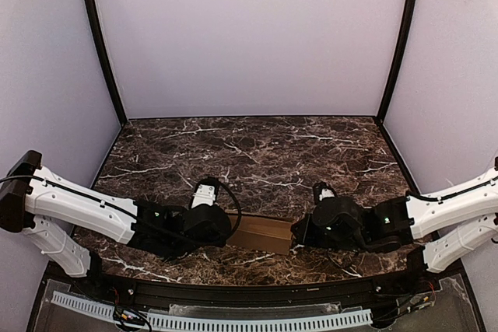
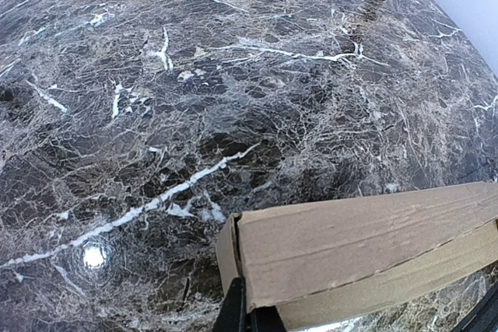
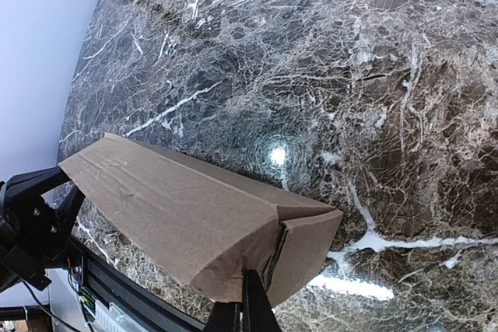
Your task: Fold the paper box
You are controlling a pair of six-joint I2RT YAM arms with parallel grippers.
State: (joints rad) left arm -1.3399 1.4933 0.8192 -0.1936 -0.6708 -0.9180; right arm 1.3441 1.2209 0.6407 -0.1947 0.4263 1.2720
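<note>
I am pinching with my left gripper (image 2: 247,312), its fingers drawn almost together on the end wall of the paper box (image 2: 366,246). My right gripper (image 3: 243,310) is clamping the opposite end the same way, at the lower edge of the end flap. The paper box is spanning the gap between my two sets of fingers and running away from each pair. It is held up above the table (image 1: 264,145), close in front of my bases.

I am judging it to be light, thin and hollow. It should be stiff along its creased edges but ready to dent if squeezed across a broad face, and likely to slide on the polished marble. The end walls and folded edges are looking like the safest places to hold.

Both wrist views are showing my fingertips, but I am unable to tell how much cardboard lies between them. The flap beside my right fingers is hiding the box's inside. Past the box, the marble is running on to the back wall (image 1: 249,36).
</note>
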